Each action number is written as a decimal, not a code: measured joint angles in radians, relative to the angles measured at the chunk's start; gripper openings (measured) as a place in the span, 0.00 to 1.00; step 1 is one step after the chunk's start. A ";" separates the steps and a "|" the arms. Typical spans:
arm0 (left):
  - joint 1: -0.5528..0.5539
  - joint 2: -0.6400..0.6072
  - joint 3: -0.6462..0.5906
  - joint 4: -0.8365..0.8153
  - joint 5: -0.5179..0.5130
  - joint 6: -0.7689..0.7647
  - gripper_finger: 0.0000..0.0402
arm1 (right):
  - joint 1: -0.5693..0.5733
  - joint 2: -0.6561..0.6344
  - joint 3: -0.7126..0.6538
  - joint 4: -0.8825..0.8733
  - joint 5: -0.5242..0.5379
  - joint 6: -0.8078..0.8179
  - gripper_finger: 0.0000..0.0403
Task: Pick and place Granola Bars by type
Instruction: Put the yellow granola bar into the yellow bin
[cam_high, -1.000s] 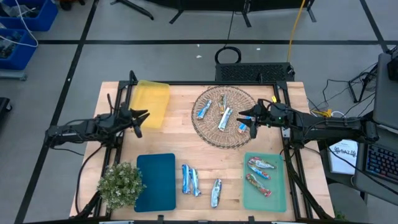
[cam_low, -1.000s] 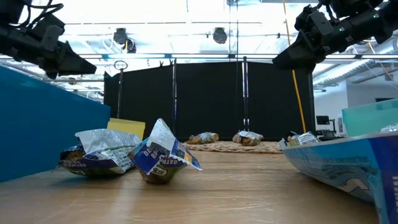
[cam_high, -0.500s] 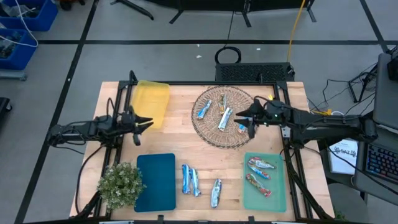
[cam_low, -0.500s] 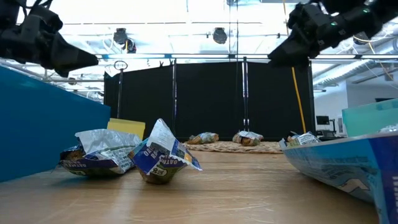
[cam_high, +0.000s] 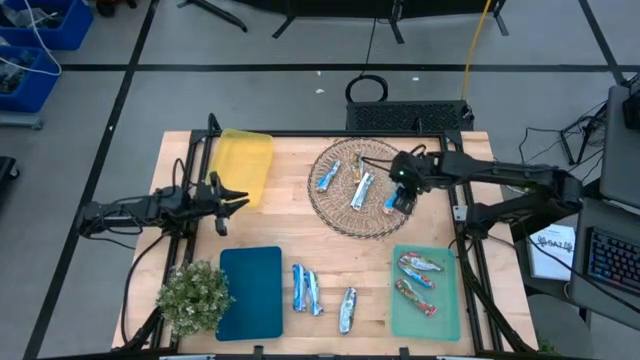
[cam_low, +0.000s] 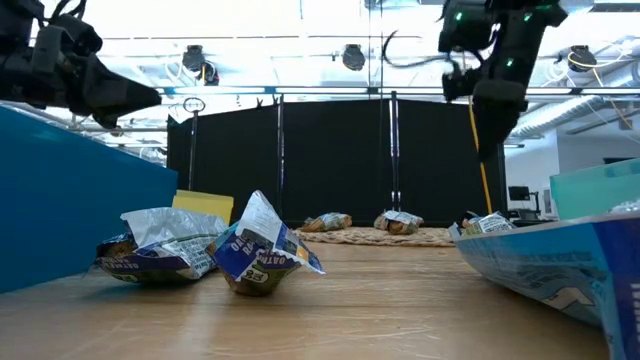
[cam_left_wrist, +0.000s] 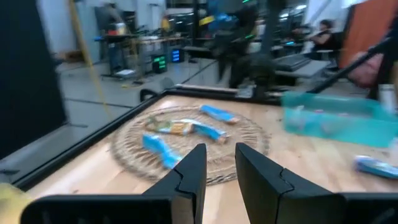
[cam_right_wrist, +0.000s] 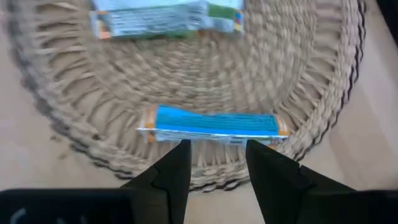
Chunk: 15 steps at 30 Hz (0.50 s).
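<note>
The right gripper (cam_high: 403, 196) hovers with its fingers apart over a blue granola bar (cam_right_wrist: 214, 124) lying at the edge of the round wicker basket (cam_high: 334, 215). The left gripper (cam_high: 226, 198), fingers parted and empty, hangs beside the yellow bin (cam_high: 245, 160) on the bench (cam_high: 350, 255).

Right gripper (cam_high: 403, 196) pointing down, fingers (cam_right_wrist: 172, 171) apart; left idle.

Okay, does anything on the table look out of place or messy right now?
Mildly. Three blue foil granola bars lie loose on the bare wooden table between the teal bin and the green bin, in neither one. In the low view two of them look crumpled. Nothing appears spilled.
</note>
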 joint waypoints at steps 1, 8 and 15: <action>0.002 0.000 0.000 0.010 0.036 0.002 0.23 | -0.009 0.013 -0.003 0.003 0.000 0.002 0.36; 0.002 0.000 0.000 0.047 0.149 0.011 0.23 | -0.070 0.120 -0.012 0.030 -0.063 0.005 0.36; 0.002 0.001 0.000 0.034 0.071 0.014 0.23 | -0.099 0.206 -0.012 0.112 -0.076 0.132 0.36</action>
